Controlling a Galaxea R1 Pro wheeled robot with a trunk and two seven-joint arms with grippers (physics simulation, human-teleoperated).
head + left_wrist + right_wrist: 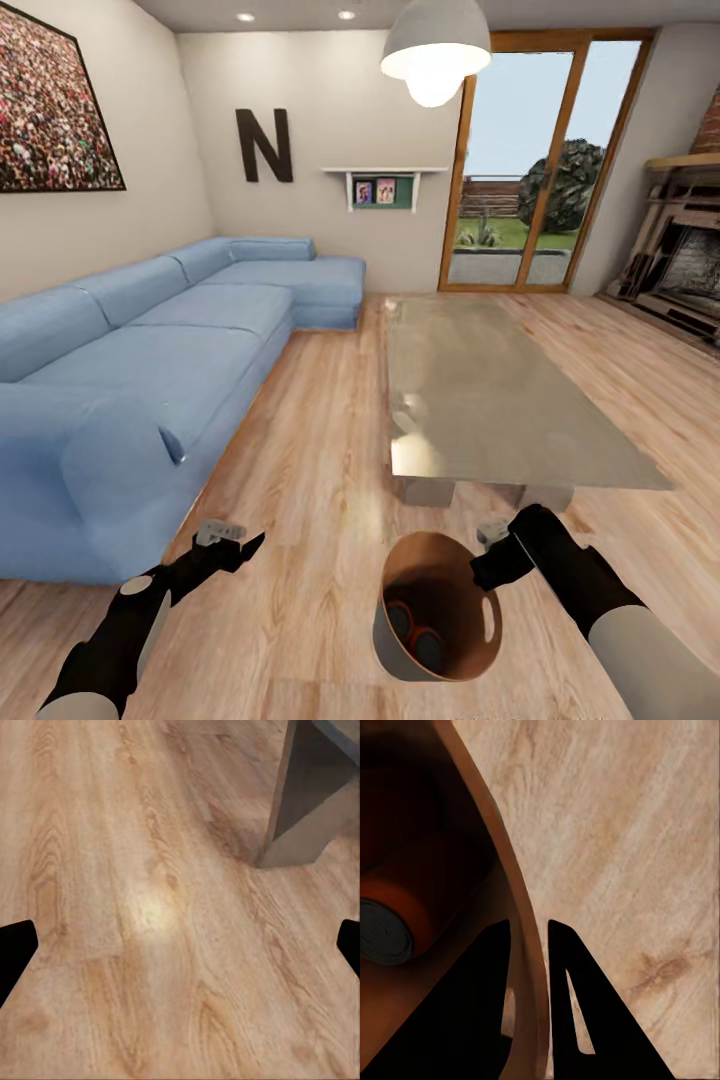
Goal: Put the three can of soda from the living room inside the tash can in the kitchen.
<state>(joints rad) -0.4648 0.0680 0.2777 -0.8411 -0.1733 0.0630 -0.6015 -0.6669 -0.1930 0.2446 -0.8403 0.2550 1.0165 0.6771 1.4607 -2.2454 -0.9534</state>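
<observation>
The copper-brown tash can [432,562] hangs just above the wood floor in front of me, tilted so that its inside shows. My right gripper [488,570] is shut on its rim, one finger inside and one outside the wall [502,862]. Two orange cans of soda [420,632] lie at the bottom; one shows its silvery top [386,934]. The blue can is hidden. My left gripper [235,540] hovers open over bare floor, its fingertips [15,945] far apart with nothing between them.
I am in the living room. A long blue sofa [150,350] runs along the left. A glass coffee table [480,390] stands ahead, its leg [307,802] close by. Glass doors [540,170] are at the back and a brick fireplace [690,270] at the right.
</observation>
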